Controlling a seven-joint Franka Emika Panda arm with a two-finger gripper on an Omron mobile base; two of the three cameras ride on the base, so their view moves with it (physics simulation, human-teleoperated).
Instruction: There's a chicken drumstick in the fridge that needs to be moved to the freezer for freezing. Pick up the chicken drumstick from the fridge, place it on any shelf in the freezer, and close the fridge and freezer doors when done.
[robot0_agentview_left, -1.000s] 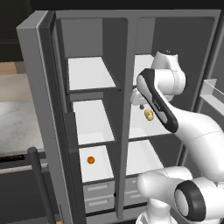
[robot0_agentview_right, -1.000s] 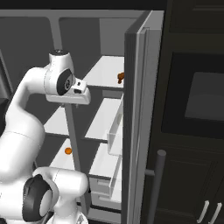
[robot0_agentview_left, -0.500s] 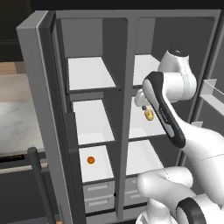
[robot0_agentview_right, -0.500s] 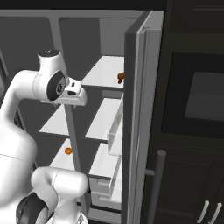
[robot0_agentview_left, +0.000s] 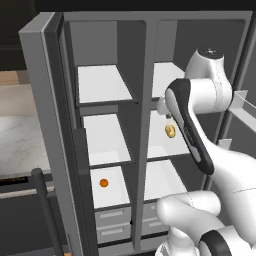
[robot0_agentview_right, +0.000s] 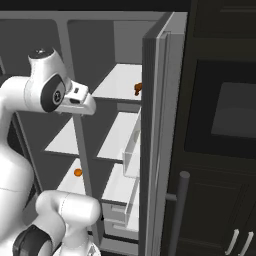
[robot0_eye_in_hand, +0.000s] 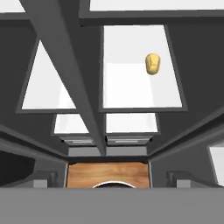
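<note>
The gripper (robot0_agentview_right: 85, 102) hangs wide open and empty before the divider post between the two halves; the chicken drumstick (robot0_agentview_right: 138, 89) lies above and beyond it on the fridge's top shelf (robot0_agentview_right: 117, 82), near the open door; its long axis cannot be told.

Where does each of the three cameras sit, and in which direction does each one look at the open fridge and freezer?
Left base view: behind the arm on its left, looking forward and down into the open freezer and fridge; the white arm rises at lower right.
Right base view: behind on the right, looking past the fridge door with its clear bins; the arm stands at left, and the chicken drumstick lies on a fridge shelf.
Hand view: on the hand, looking along the claw at the shelves.
Shared: the yellow-tan oval; the orange ball.
</note>
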